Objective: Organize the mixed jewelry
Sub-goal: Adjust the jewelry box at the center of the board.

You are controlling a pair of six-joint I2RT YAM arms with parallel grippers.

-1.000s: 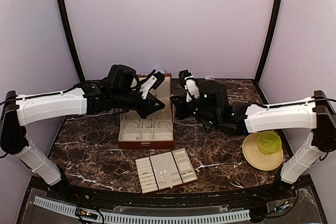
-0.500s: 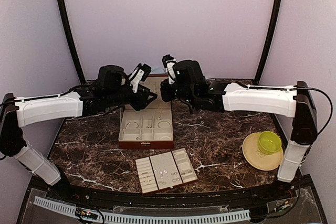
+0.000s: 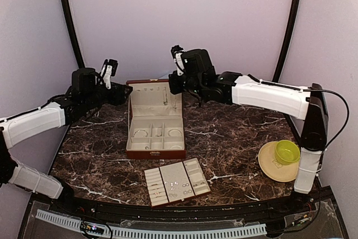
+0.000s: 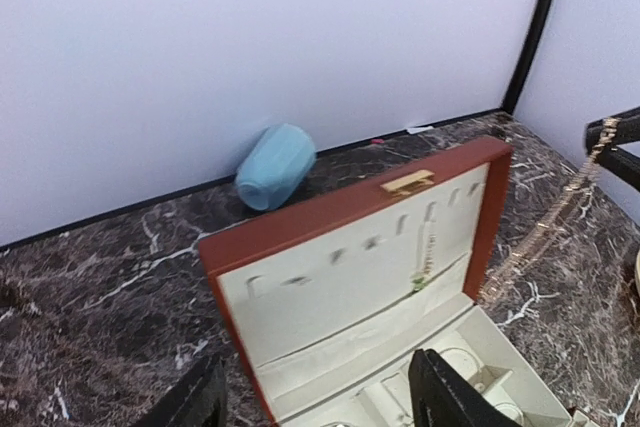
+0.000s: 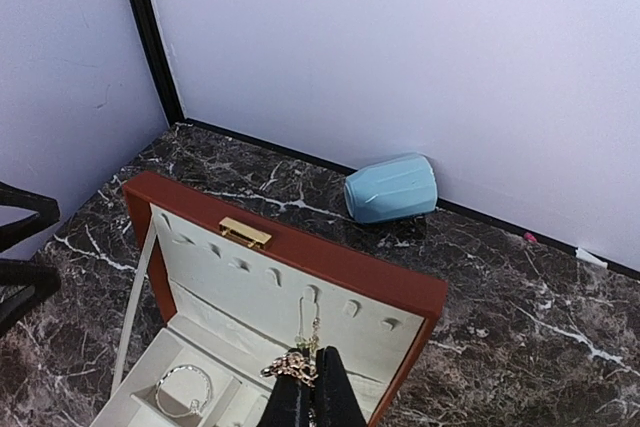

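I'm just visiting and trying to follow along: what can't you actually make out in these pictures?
- Jewelry in the loose tray: overhead view, pieces too small to tell rings from earrings.
- Right gripper: right wrist view, lower fingers cut off by the frame edge; it pinches a gold chain.
- Box front compartments: left wrist view, cut off below.
- Blue cup: hidden overhead behind the lid and arm.
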